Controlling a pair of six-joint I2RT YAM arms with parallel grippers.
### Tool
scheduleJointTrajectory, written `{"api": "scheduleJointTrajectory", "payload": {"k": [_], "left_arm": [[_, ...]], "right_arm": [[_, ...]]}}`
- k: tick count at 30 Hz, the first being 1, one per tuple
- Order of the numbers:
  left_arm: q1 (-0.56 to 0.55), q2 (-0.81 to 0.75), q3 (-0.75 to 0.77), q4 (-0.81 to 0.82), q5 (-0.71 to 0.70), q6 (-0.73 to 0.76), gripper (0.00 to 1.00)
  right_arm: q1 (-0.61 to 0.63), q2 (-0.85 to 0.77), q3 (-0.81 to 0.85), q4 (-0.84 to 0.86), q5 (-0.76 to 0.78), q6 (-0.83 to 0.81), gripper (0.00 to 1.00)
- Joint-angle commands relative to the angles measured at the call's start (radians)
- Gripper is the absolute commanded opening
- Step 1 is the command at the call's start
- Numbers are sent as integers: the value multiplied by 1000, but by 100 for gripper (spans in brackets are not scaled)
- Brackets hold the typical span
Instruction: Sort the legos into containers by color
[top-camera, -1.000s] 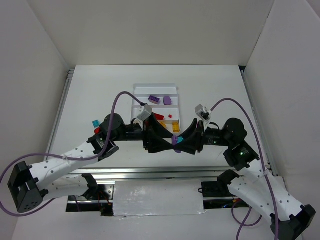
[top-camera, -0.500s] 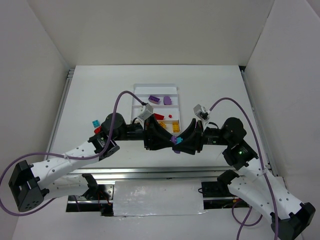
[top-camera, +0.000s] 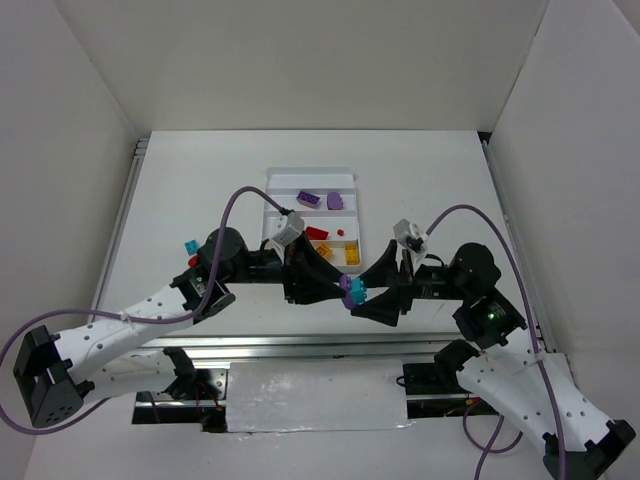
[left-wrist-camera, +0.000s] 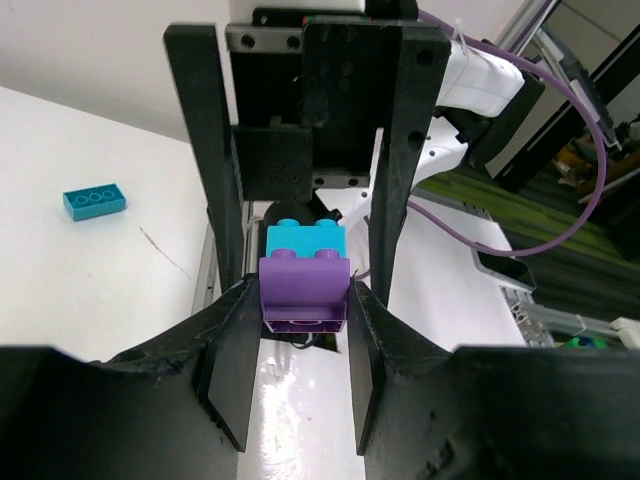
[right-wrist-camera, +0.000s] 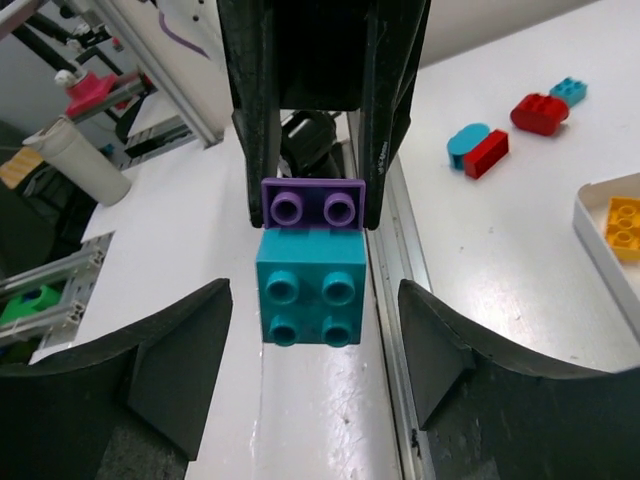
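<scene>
Status: left gripper (left-wrist-camera: 302, 318) clamps purple brick (left-wrist-camera: 305, 290) — teal brick (left-wrist-camera: 305, 240) stuck on | right gripper (right-wrist-camera: 313, 330) released | tray (top-camera: 278, 202) beyond

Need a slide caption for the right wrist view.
Left end effector pinches a purple brick joined to a teal brick; right end effector open.

In the middle, a small purple plastic brick (right-wrist-camera: 313, 205), pinched between the long black fingers (right-wrist-camera: 255, 120) of the left gripper (right-wrist-camera: 315, 212). Right below and touching it, a square teal plastic brick (right-wrist-camera: 310, 300) with four bumps. Down low, the right gripper (right-wrist-camera: 312, 295), jaws wide apart, touching nothing. Off right, a chunky red plastic brick (right-wrist-camera: 540, 112) on the white table (right-wrist-camera: 480, 260) and a yellow-orange plastic brick (right-wrist-camera: 623, 222) inside a white plastic tray's corner (right-wrist-camera: 597, 245).
</scene>
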Motion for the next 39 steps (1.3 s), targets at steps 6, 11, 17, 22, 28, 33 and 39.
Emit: {"api": "scheduleJointTrajectory", "payload": {"k": [6,11,17,22,28,33,39], "left_arm": [[-6,-37,34,-7,47,69,0],[-4,-25,34,13,64,54,0],[-6,-20,36,-6,64,68,0],[7,-78,-7,1,32,80,0],[59,-115,-10,-46,-84,97,0],[114,-116,56,-261,-536,69,0],[342,160,226,-483,-999,-107,0]], "right_arm": [[5,-25,24,95,16,37,48],[5,18,24,151,-23,66,28],[5,14,20,145,35,48,0],[-66,-139,-41,142,383,134,0],[-136,-155,-71,121,589,299,0],[-136,-127,-23,-63,855,365,0],[-138,-126,-13,-137,868,405,0]]}}
